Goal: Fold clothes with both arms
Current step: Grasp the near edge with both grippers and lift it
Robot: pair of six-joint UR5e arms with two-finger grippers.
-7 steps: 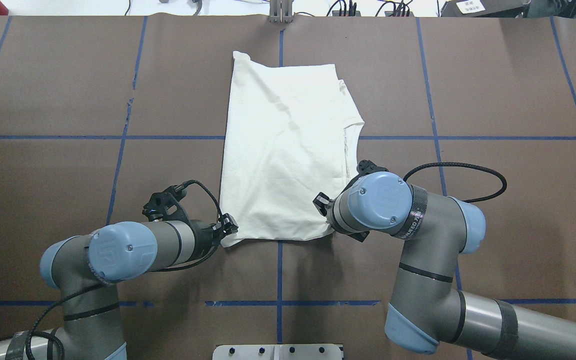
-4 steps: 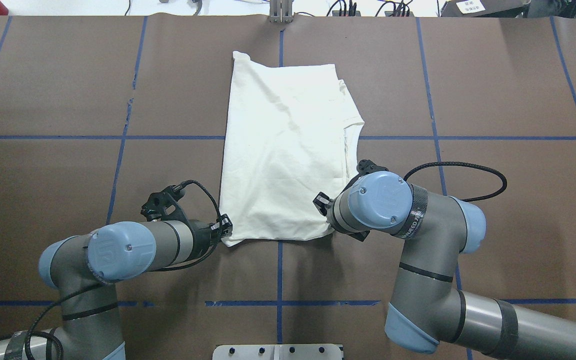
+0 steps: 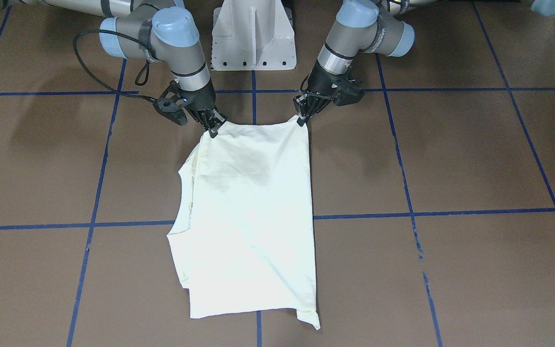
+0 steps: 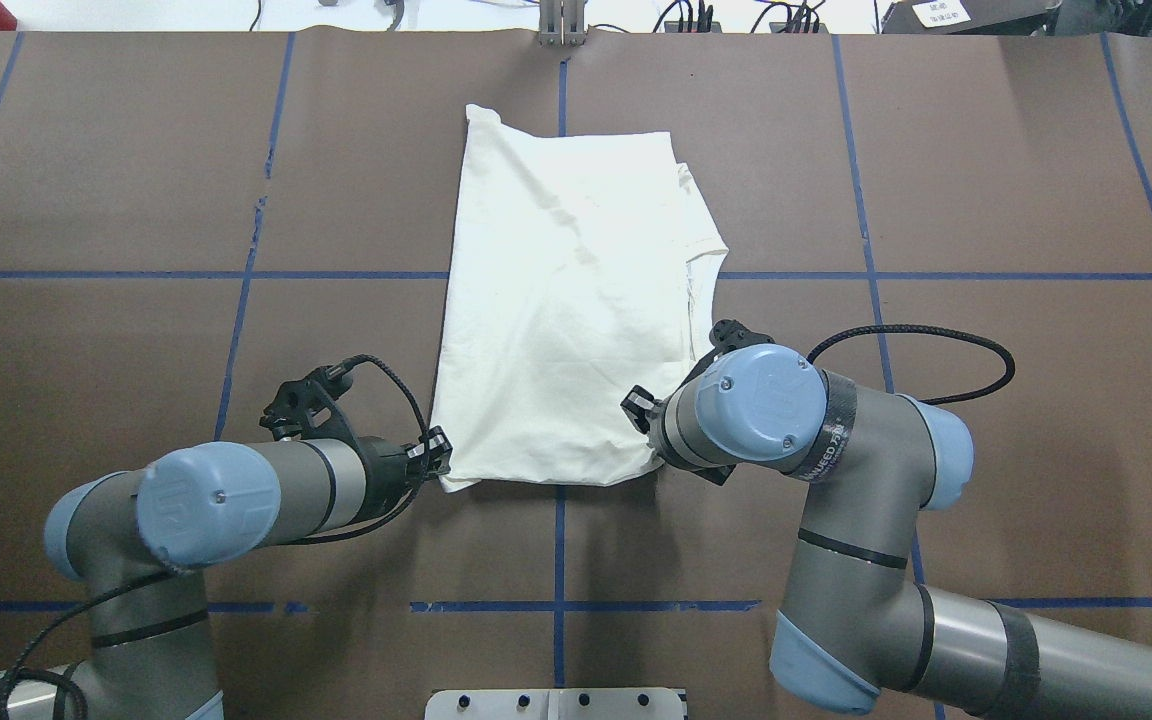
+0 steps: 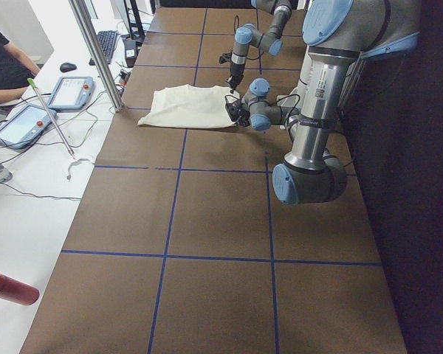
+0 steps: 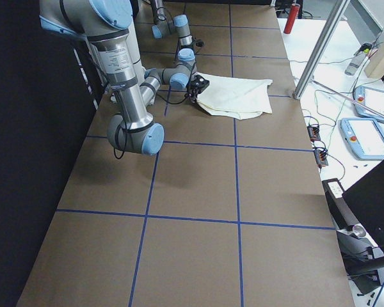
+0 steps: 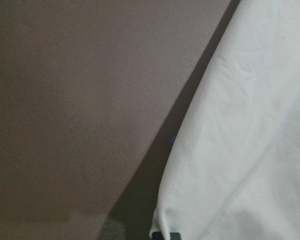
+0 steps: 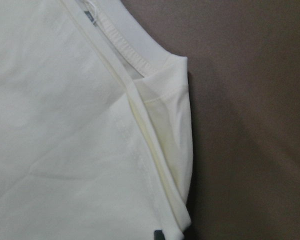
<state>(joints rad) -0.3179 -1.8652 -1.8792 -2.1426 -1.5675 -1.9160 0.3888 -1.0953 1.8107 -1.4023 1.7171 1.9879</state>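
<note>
From the front, the left pincer pinches the 1 o'clock corner of the shirt; the right pincer pinches its 11 o'clock corner.

The left arm and right arm are made of grey metal tubes, with rounded light blue joint caps marked by small screws. A braided black cable is looped off each wrist. The left gripper and right gripper are finished in black.
</note>
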